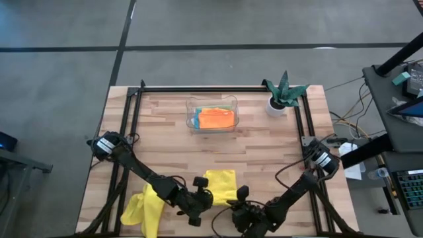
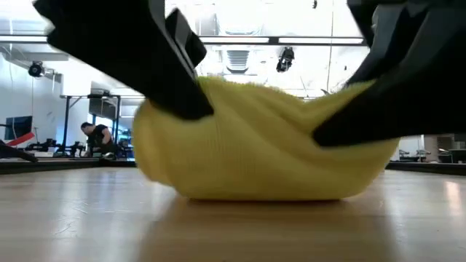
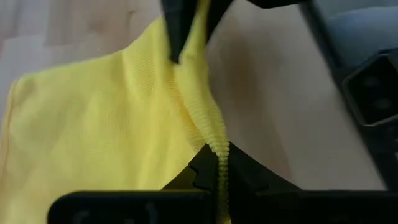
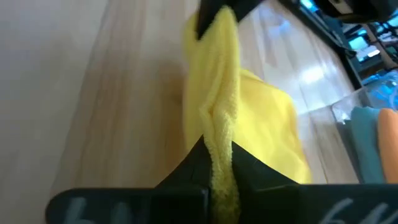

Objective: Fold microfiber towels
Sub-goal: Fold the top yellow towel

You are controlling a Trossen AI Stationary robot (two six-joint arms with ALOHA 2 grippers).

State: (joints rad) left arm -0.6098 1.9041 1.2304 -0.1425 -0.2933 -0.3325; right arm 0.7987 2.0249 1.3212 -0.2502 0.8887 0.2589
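A bright yellow towel (image 1: 221,180) lies near the table's front edge between my two grippers. My left gripper (image 1: 209,197) is shut on its near edge from the left, and my right gripper (image 1: 235,199) is shut on the same edge from the right. In the low view the towel (image 2: 262,145) is raised at two upper points, and its bulging lower part (image 2: 269,191) rests on the wood. A second yellow towel (image 1: 145,210) lies crumpled at the near left, touched by neither gripper. My left gripper pinches the towel's bunched near edge (image 3: 219,152) between its two fingers, coming slanting down from the table's left. The edge runs up from the fingers toward the other gripper, while the rest of the cloth (image 3: 93,124) slopes down to the table. My right gripper pinches the same edge, gathered into a ridge (image 4: 219,146), between its two fingers, slanting down from the table's right. The ridge stretches on toward the other gripper. The cloth beyond it (image 4: 273,124) drops to the tabletop.
A clear plastic tray (image 1: 192,112) at the far middle holds orange, turquoise and green cloths. A small green plant in a white pot (image 1: 277,104) stands at the far right. Bare wood lies between the tray and the held towel.
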